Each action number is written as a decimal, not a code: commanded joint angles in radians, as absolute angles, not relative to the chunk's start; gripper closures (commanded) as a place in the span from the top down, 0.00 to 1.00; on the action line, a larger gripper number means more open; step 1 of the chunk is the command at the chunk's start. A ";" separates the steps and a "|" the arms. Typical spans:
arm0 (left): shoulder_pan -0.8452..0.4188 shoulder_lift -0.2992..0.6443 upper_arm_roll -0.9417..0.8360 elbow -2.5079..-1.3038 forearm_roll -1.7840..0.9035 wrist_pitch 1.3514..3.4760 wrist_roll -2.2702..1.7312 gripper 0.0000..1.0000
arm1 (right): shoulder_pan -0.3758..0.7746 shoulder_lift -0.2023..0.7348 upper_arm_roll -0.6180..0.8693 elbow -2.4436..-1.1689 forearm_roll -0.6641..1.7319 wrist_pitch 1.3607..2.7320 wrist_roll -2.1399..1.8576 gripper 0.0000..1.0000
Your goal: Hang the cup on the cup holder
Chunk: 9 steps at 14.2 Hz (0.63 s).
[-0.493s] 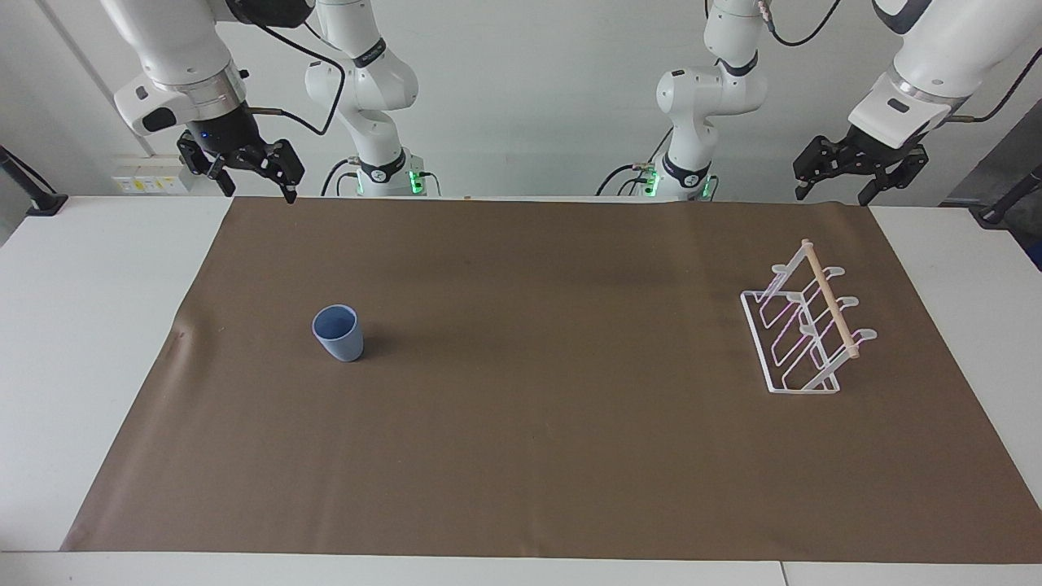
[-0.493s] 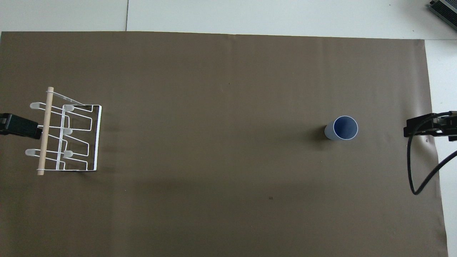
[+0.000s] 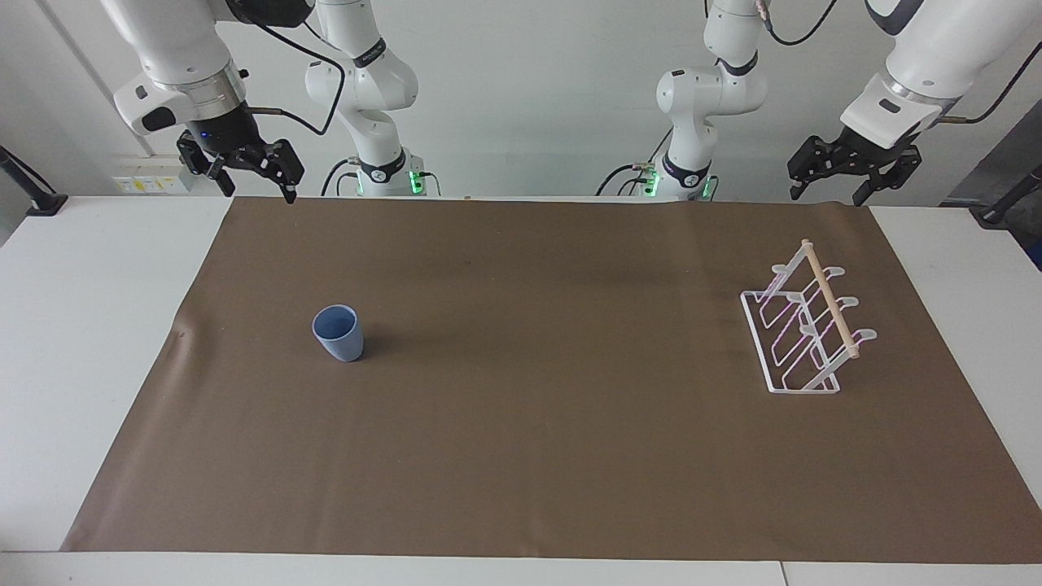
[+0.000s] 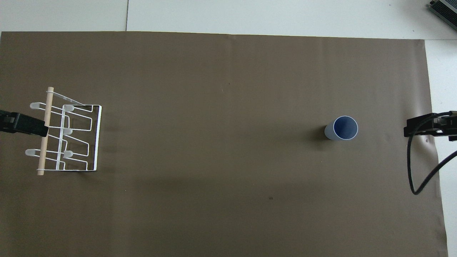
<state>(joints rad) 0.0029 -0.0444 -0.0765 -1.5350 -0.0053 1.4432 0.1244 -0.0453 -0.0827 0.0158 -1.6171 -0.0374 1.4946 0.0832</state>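
While both arms hang raised at the robots' edge of the table (image 3: 114, 342) in the facing view, the right pincer (image 3: 252, 167) and the left pincer (image 3: 847, 167) each show fingers spread apart, the cup (image 3: 337, 333) stands upright on the brown mat (image 3: 521, 456) toward the right arm's end, and the cup holder (image 3: 802, 325) stands well apart toward the left arm's end. Seen from overhead, the cup (image 4: 341, 128) shows its open mouth, the cup holder (image 4: 66, 134) sits with the left pincer (image 4: 25, 124) over its wooden dowel, and the right pincer (image 4: 425, 125) is over the mat's (image 4: 228, 214) edge.
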 commanded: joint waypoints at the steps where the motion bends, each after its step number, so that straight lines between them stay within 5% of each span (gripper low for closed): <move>1: -0.008 -0.071 -0.072 -1.572 0.008 1.491 0.138 1.00 | -0.049 -0.095 0.023 -1.624 -0.052 1.496 0.066 1.00; 9: 0.021 -0.074 -0.060 -1.585 0.008 1.503 0.132 1.00 | -0.060 -0.126 0.021 -1.672 -0.046 1.516 0.067 1.00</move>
<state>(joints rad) 0.0065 -0.0447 -0.0643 -1.5498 -0.0053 1.4972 0.1253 -0.0471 -0.0876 0.0154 -1.6281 -0.0374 1.4947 0.0832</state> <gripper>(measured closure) 0.000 0.000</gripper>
